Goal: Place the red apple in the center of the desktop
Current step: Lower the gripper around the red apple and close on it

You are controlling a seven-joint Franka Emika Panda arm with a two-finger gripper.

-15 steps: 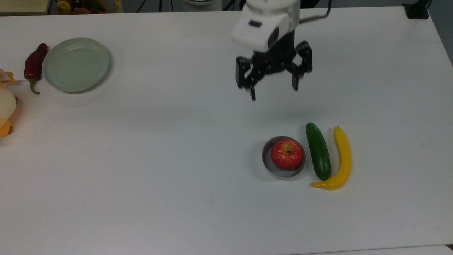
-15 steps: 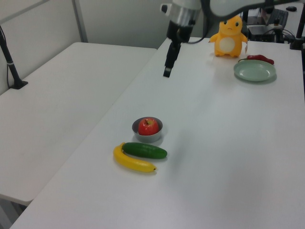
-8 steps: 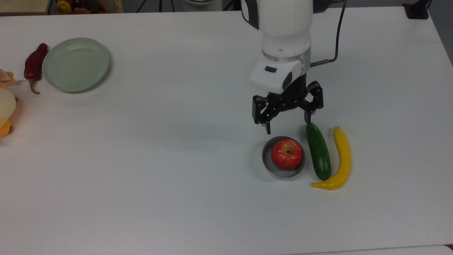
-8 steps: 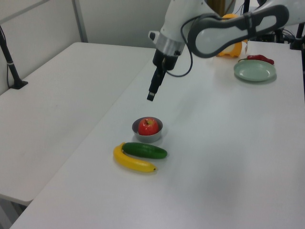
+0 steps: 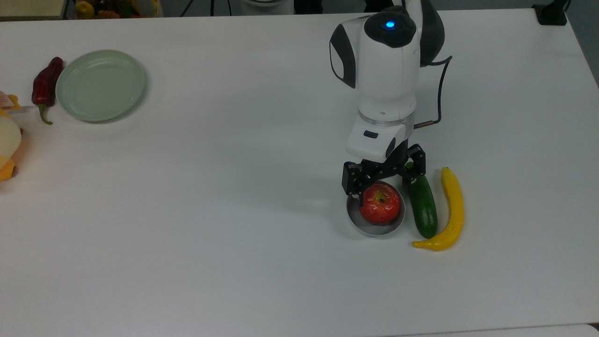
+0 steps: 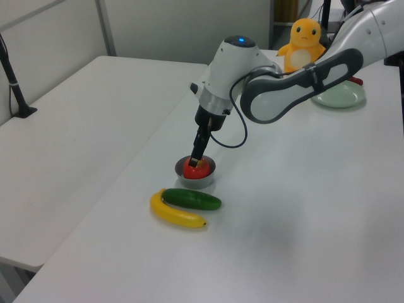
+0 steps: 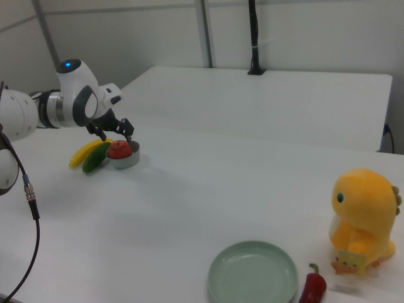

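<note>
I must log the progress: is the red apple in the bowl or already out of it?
In. The red apple sits inside the grey bowl, with the open gripper around it.

Round red apple [image 5: 379,204] in small grey bowl [image 5: 374,228] on white tabletop [image 5: 234,210]; in the top view, green cucumber [image 5: 423,206] just right of bowl, yellow banana [image 5: 449,213] beyond; pincer [image 5: 383,185] straddling apple
</note>
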